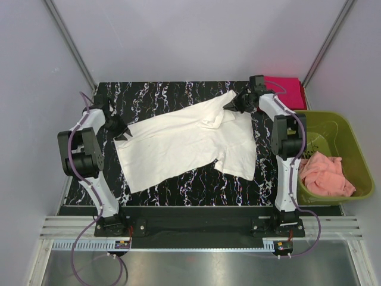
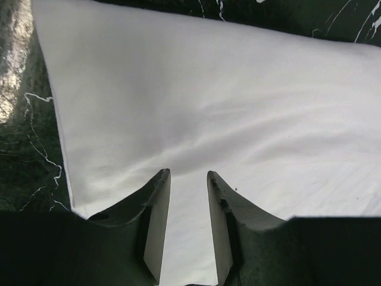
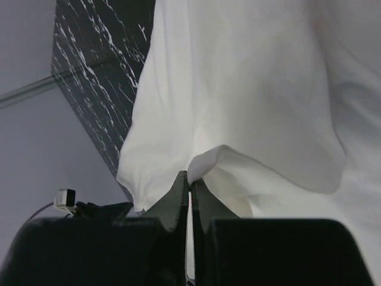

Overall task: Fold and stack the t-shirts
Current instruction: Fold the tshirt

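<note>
A black table [image 1: 178,196] veined with white marbling stood between pale grey walls [image 1: 196,36], with slanted metal struts [image 1: 66,39] running up the back corners. Ribbed aluminium rails [image 1: 196,229] edged its near side, above a brushed steel sheet [image 1: 196,265]. The light was even and diffuse.
</note>
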Motion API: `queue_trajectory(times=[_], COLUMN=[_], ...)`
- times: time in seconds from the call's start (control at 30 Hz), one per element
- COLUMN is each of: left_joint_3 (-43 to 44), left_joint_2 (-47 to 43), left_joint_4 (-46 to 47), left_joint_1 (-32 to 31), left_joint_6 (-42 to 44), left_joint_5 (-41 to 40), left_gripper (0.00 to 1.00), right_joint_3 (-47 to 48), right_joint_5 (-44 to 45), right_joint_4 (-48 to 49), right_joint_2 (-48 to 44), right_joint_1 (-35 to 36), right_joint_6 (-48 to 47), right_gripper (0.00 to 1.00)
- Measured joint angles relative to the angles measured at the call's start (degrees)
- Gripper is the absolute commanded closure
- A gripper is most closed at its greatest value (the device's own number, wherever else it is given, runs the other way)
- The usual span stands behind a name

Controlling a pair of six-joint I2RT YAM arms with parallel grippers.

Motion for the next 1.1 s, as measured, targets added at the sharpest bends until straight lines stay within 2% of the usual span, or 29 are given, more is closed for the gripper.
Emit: queue_trajectory(times=[0.2, 0.23, 0.33, 0.37, 0.47, 0.63, 0.7, 0.83, 1.1], left_joint_3=[-1.9, -2.1, -2.4, -2.4, -2.4, -2.4, -2.5, -2.5, -2.5], left_joint_2=[-0.6, -0.6, -0.7, -0.7, -1.0, -1.8, -2.2, -2.6, -3.8], left_joint_4=[0.0, 0.0, -0.2, -0.2, -0.2, -0.1, 0.0, 0.0, -0.4], left_joint_1=[-0.6, -0.6, -0.6, -0.6, -0.7, -0.8, -1.0, -1.1, -1.2], left_joint_6=[0.1, 0.1, 0.1, 0.1, 0.1, 0.0, 0.0, 0.0, 0.0], left_joint_5=[0.0, 0.0, 0.0, 0.0, 0.0, 0.2, 0.2, 0.3, 0.4], left_gripper=[0.63, 0.63, 0.63, 0.63, 0.63, 0.63, 0.62, 0.62, 0.61], right_joint_3=[7.3, 9.4, 18.2, 21.0, 23.0, 4.5, 0.5, -0.6, 2.3], right_joint_5=[-2.6, -3.4, -5.0, -5.0, -4.5, -3.9, -4.8, -5.7, -7.3], right_joint_4=[5.9, 6.5, 4.5, 2.3, -3.6, -6.3, -6.5, -6.4, -6.9], right_joint_2=[9.3, 11.0, 15.4, 16.1, 14.5, 0.3, -2.8, -3.1, 2.4], right_joint_1=[-0.2, -0.2, -0.2, -0.2, -0.2, 0.0, 0.2, 1.1, 2.6], right_joint_6=[8.4, 9.2, 8.0, 6.2, -0.6, -10.3, -12.7, -16.8, -20.2], right_gripper=[0.88, 0.8, 0.65, 0.57, 0.45, 0.44, 0.43, 0.44, 0.41])
